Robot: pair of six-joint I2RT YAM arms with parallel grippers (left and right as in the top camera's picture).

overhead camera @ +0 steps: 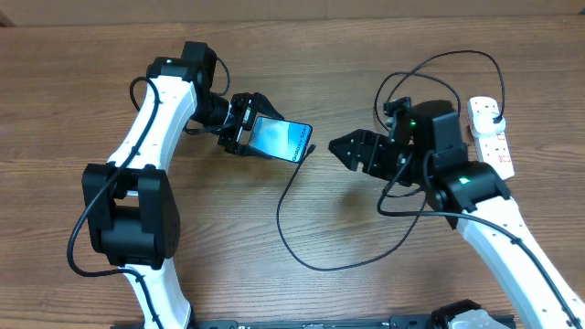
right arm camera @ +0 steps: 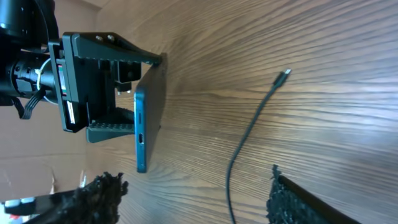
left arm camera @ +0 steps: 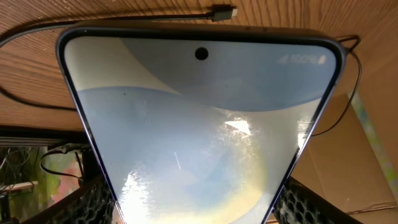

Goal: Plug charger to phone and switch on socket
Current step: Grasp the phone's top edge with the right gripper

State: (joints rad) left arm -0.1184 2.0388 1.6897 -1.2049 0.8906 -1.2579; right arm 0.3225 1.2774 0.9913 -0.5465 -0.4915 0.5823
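Phone (overhead camera: pixel 281 139) sits clamped in the left gripper (overhead camera: pixel 245 128), left of the table's (overhead camera: pixel 228 247) middle, with its light blue screen facing up and tilted. The left wrist view is nearly filled by that screen (left arm camera: pixel 199 137), and the meshed fingers (left arm camera: pixel 81 208) press on its two long sides at the lower corners. From the right wrist the phone (right arm camera: pixel 142 124) shows edge-on, gripped between the left gripper's (right arm camera: pixel 99 87) black pads, a small port visible in its free end. That end is clear of the wood.

The charger (overhead camera: pixel 297 239) lies loose on the table. Its tip (overhead camera: pixel 311 146) rests just beside the phone's free end, apart from it and not plugged in; the same tip (left arm camera: pixel 222 12) shows above the phone's top edge in the left wrist view, and it lies on bare wood (right arm camera: pixel 285 74) in the right wrist view. From there the cable bends down in a wide loop toward the front edge, passes under the right arm, and arcs up to the socket (overhead camera: pixel 491 137) at the far right, where the black plug (overhead camera: pixel 498 117) sits at its upper end.

The right gripper (overhead camera: pixel 340 153) hovers right of the phone, near the tip, with its fingers (right arm camera: pixel 102 193) spread wide and nothing between them.
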